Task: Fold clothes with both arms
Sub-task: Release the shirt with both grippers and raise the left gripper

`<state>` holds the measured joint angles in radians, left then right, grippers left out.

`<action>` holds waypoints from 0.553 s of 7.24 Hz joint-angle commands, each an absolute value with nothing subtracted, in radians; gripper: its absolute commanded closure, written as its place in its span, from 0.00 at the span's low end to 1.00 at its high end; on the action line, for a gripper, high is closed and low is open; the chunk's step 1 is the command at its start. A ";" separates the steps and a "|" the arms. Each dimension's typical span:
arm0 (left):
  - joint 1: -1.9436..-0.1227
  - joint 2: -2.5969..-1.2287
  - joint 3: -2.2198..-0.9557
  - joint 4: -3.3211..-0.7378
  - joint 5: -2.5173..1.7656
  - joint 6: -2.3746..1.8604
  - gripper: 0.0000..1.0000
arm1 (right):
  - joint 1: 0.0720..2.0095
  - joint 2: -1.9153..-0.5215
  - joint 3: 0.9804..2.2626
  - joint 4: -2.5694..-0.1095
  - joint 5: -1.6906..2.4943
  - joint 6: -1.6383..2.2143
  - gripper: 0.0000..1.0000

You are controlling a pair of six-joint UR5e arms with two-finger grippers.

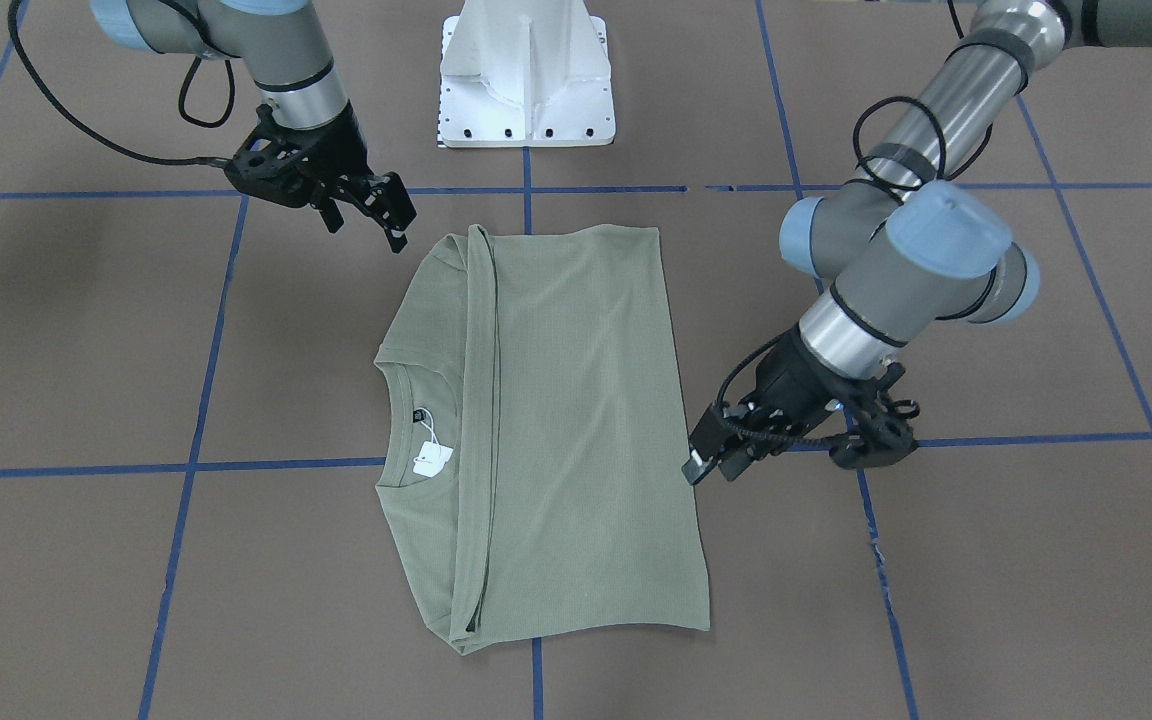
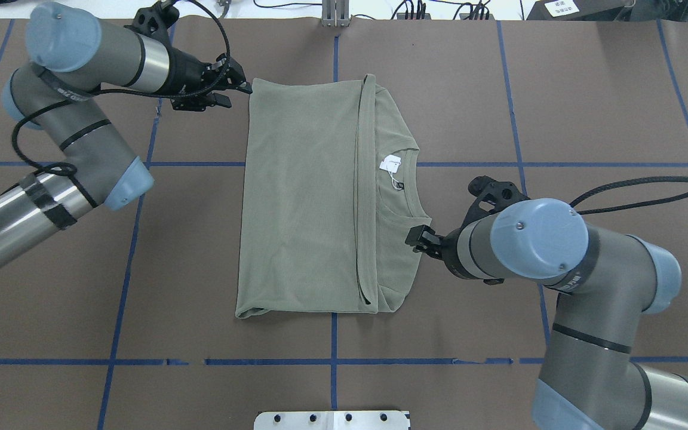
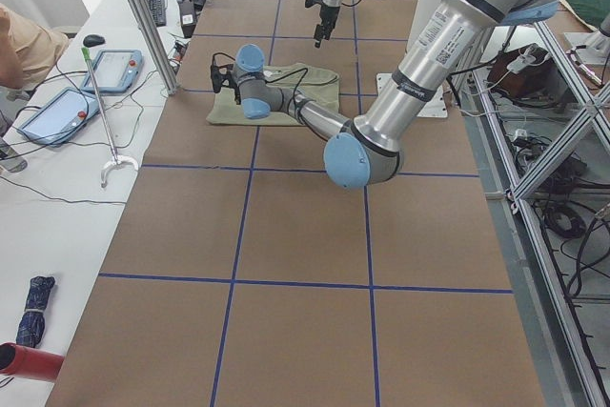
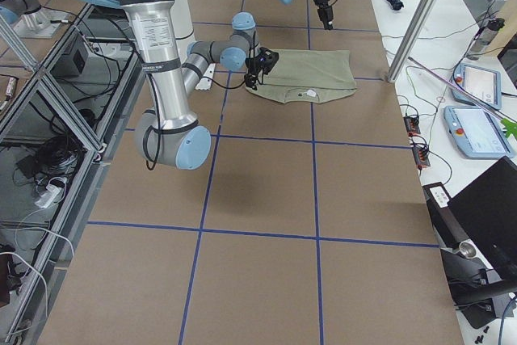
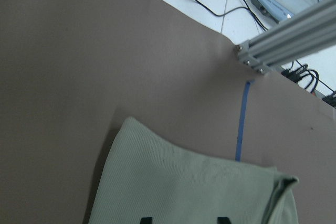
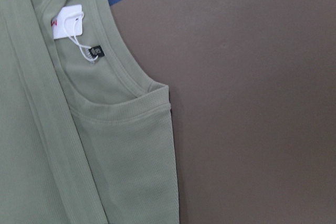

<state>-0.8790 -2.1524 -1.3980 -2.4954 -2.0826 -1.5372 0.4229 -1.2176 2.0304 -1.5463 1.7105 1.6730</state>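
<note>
The sage-green shirt [image 1: 576,420] [image 2: 302,203] lies flat on the brown table, folded into a long rectangle. Its round neck and white hang tag [image 2: 390,162] [image 6: 67,22] are uncovered on my right side. My left gripper [image 2: 237,94] [image 1: 701,460] hovers open at the shirt's far left corner. In the left wrist view two black fingertips [image 5: 147,220] stand apart over the cloth [image 5: 184,187]. My right gripper [image 2: 414,239] [image 1: 366,232] is open beside the near shoulder edge and holds nothing. The right wrist view shows the collar and shoulder [image 6: 121,156].
The white pedestal base [image 1: 526,90] [image 2: 332,420] stands on the robot's side of the shirt. Blue tape lines [image 2: 332,343] grid the table. An aluminium frame post [image 5: 283,45] rises at the far edge, with tablets [image 3: 114,69] and a person's sleeve [image 3: 19,40] beyond.
</note>
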 commanded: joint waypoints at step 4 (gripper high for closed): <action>-0.884 -2.020 -1.543 -2.490 -2.149 -1.539 0.39 | 0.454 -0.922 1.728 -1.766 1.971 1.099 0.00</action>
<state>-0.8835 -2.0296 -1.5412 -2.4899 -2.1468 -1.5386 0.4167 -0.9637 1.7965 -1.7479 1.8497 1.2229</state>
